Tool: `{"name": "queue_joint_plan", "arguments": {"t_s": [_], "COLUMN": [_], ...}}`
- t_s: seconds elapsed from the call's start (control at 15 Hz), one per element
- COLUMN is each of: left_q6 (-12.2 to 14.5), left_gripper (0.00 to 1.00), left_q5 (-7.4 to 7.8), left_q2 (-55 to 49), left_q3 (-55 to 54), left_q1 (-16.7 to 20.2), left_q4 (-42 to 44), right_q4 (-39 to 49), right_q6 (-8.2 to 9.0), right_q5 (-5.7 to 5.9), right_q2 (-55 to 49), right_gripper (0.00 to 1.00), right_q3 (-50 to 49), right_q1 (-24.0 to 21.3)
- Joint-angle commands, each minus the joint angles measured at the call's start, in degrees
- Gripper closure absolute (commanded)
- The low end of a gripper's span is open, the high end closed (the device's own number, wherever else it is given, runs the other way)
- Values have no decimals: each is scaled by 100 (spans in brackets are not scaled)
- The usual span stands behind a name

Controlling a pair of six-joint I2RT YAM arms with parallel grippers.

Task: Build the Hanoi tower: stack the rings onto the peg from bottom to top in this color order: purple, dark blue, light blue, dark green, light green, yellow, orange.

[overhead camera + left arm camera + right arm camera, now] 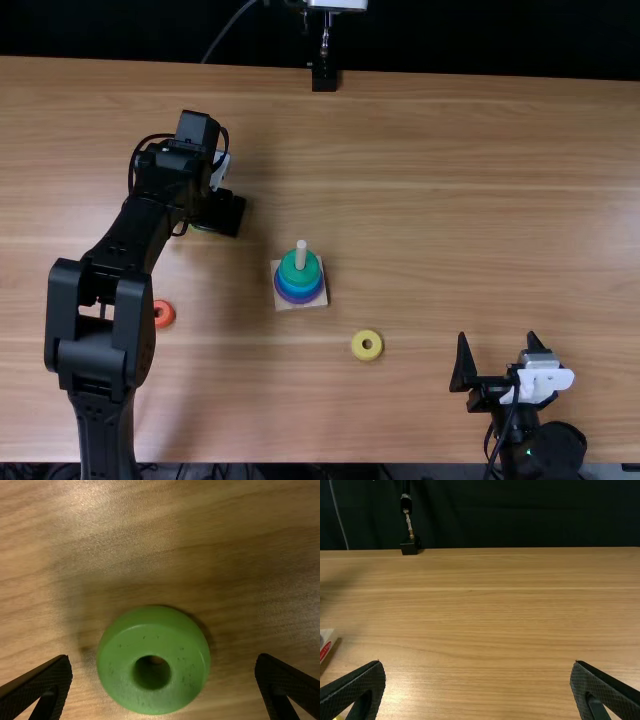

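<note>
Mostly hidden from above, light green ring (153,644).

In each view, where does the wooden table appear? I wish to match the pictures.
Top view: the table covers most of the picture, below a dark backdrop.
Left wrist view: it surrounds the light green ring.
Right wrist view: it stretches from the backdrop towards the right claw.
Landmark: top and right wrist views share the black foot at its far edge.
</note>
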Motion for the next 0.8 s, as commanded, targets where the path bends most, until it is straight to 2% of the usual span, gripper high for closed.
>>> {"name": "queue_joint_plan", "arguments": {"t_s": [0.0,0.2,0.27,0.33,0.4,0.47,0.53,0.6,0.73], "left_q6": [76,76,76,76,66,66,66,66,66], "left_gripper": [0,0,6,40,68,87,97,100,100], "left_q5": [19,30,9,-2,9,9,19,-2,61], "left_q2": [212,221,221,212,212,212,212,203,168], "left_q3": [265,274,274,265,265,257,257,265,292], "left_q1": [-40,-31,-31,-31,-31,-22,-13,-4,13], "left_q4": [-2,-23,-33,-23,-12,-12,-12,-23,-33], "right_q4": [-481,-481,-481,-481,-481,-481,-481,-481,-481], "right_q6": [-21,-21,-21,-21,-21,-21,-21,-21,-21], "right_q5": [-45,-45,-45,-45,-45,-45,-45,-45,-45], "right_q2": [-106,-106,-106,-106,-106,-106,-106,-106,-106], "right_gripper": [0,0,0,0,0,0,0,0,0], "right_q3": [-317,-317,-317,-317,-317,-317,-317,-317,-317], "right_q1": [-75,-75,-75,-75,-75,-75,-75,-75,-75]}}
